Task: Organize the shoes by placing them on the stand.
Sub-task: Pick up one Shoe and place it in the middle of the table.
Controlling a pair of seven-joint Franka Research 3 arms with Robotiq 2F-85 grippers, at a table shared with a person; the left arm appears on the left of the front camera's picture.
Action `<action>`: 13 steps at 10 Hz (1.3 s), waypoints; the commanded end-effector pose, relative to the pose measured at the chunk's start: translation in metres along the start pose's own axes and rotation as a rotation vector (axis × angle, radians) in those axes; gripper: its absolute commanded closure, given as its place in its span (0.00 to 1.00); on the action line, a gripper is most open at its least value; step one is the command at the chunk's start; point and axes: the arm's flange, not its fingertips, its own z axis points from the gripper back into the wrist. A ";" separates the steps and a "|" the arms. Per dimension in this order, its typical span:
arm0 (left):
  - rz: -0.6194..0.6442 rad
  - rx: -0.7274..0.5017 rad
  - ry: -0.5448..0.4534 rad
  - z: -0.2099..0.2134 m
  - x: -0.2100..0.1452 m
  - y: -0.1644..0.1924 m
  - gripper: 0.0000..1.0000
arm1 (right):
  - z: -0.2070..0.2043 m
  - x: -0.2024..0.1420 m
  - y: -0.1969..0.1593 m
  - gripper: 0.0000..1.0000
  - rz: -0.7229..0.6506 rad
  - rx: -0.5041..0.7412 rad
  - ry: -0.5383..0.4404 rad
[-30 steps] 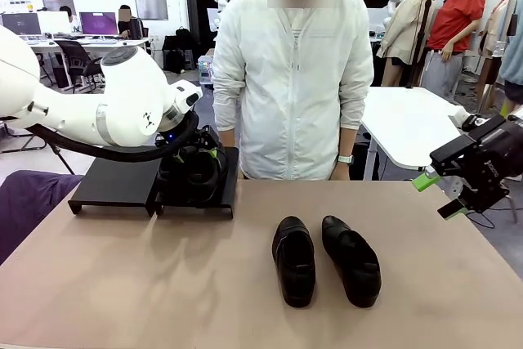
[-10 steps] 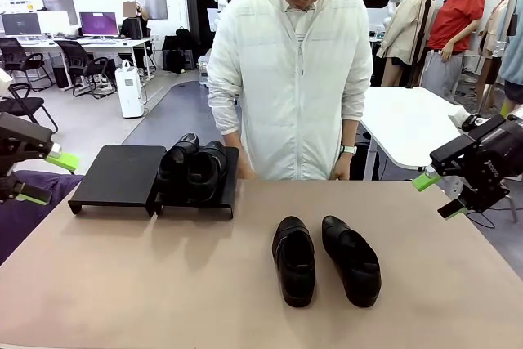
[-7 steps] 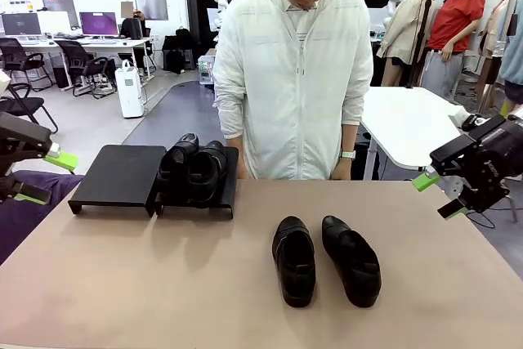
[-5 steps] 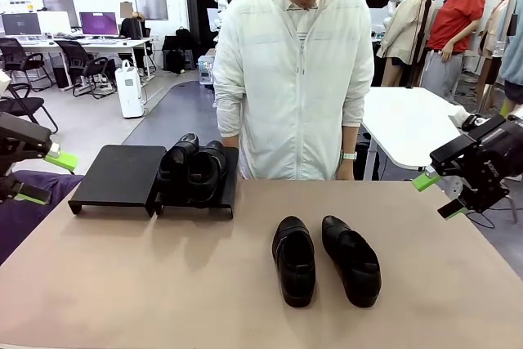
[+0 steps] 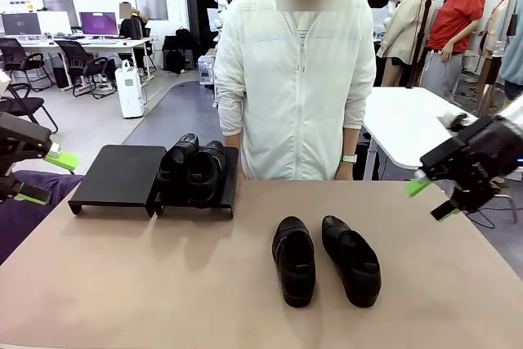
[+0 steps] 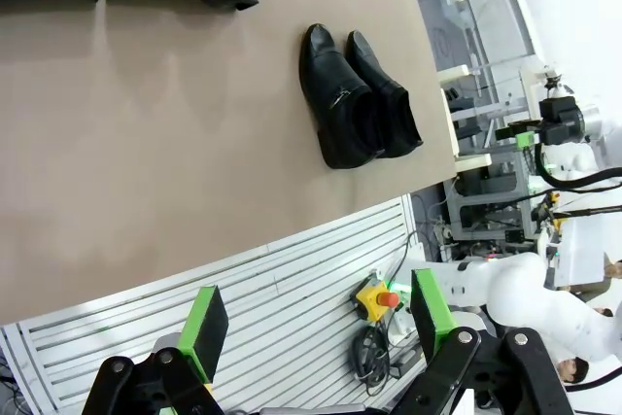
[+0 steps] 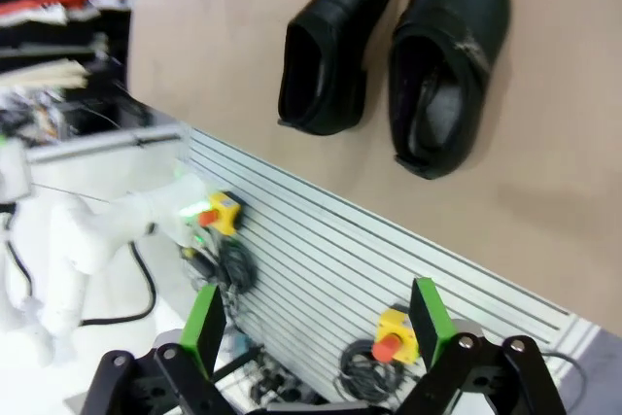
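Two shoes (image 5: 193, 171) sit on the stand (image 5: 114, 176) by the far left corner of the desk (image 5: 147, 284), two other shoes (image 5: 294, 261) remain mid-desk, and I see the left gripper (image 5: 47, 179) and the right gripper (image 5: 429, 200) both apart and empty.

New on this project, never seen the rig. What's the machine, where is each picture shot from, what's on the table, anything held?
It is a robot with two white arms, each ending in a two-finger gripper. The wide picture is from a fixed camera between the arms, looking across the tan table at a person on the far side. The left gripper is at its left edge, the right gripper at its right; both are open, holding nothing. The other two pictures are from wrist cameras looking along each gripper, so the table appears turned. Two low black platforms form the stand: two black shoes sit on the right platform, none on the left platform. Two more shoes lie side by side mid-table.
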 end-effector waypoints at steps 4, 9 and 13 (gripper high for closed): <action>-0.014 -0.023 -0.001 0.001 0.002 0.002 0.03 | -0.170 0.093 0.114 0.00 -0.029 -0.455 0.038; -0.014 -0.023 -0.001 0.001 0.002 0.002 0.03 | -0.196 0.102 0.096 0.00 -0.088 -0.466 -0.047; -0.014 -0.023 -0.001 0.001 0.002 0.002 0.03 | -0.226 0.097 0.074 0.00 -0.204 -0.555 -0.083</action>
